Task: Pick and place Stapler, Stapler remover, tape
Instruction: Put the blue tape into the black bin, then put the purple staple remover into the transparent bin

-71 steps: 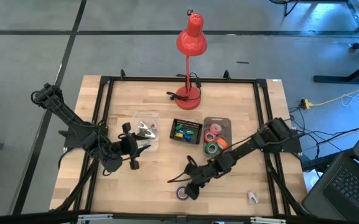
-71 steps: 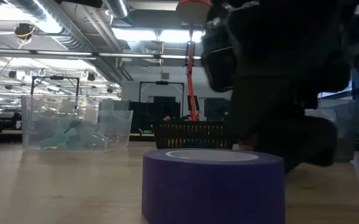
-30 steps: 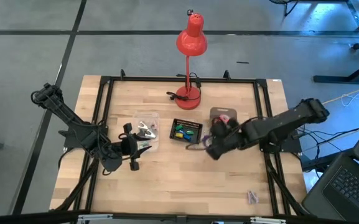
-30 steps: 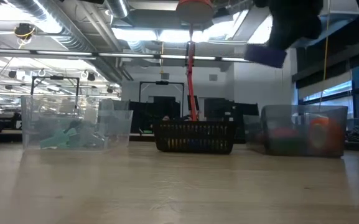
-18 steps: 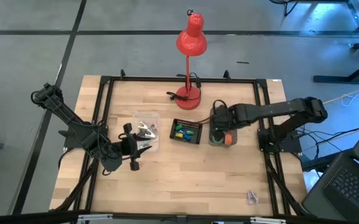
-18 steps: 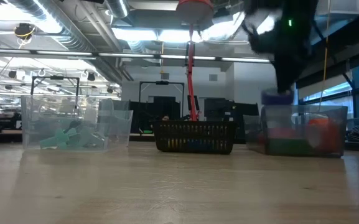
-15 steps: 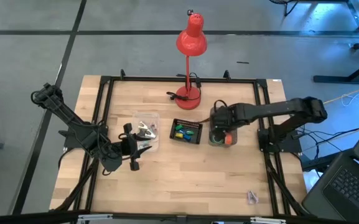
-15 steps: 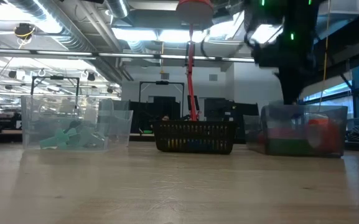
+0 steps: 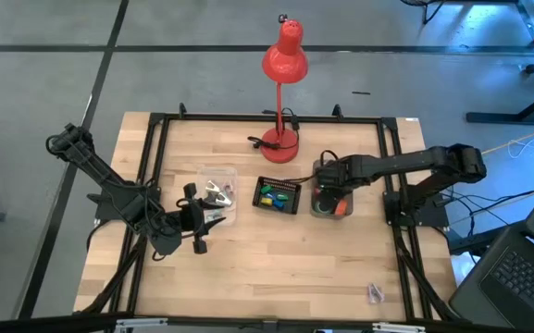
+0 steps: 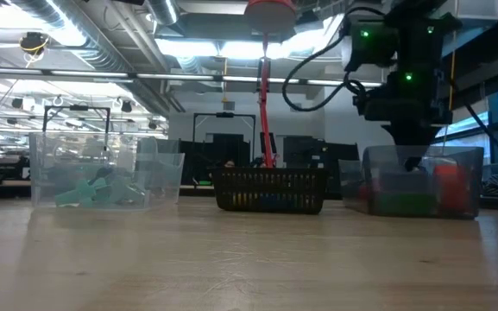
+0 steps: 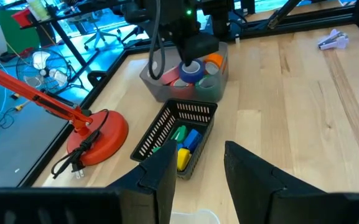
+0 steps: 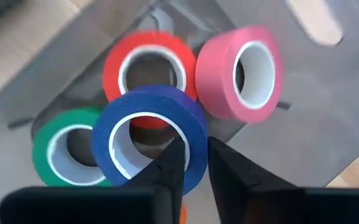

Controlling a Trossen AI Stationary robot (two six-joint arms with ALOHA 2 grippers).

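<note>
The purple tape [image 12: 143, 104] lies in the grey bin [image 9: 314, 211] at the table's right, on top of red [image 12: 143, 48] and green [image 12: 45, 146] tape. My right gripper [image 12: 195, 150] reaches down into the bin [image 10: 466, 186] and is opening to let go of the purple roll. My left gripper [image 11: 199, 160] hovers open and empty over the table's left, beside a clear tub [image 9: 215, 192]. A small pale thing, perhaps the stapler remover [image 9: 375, 293], lies near the front right edge. I cannot make out a stapler. My right gripper straddles the purple tape's wall [image 12: 195, 132], one finger inside the hollow centre and one outside. The fingers come from above, pointing down into the bin. The roll lies flat, its underside on the red and green rolls.
A black mesh basket [image 9: 278, 195] with small coloured pieces stands between the clear tub and the grey bin. A red desk lamp [image 9: 282, 65] stands at the far middle on its base [image 9: 279, 143]. A black frame [image 9: 155, 120] runs around the tabletop.
My right gripper has carried the purple tape from near the table's front middle toward the table's back and a little right, over the grey bin, and gone down into it. The roll, held in the air before, now lies on the other rolls.
</note>
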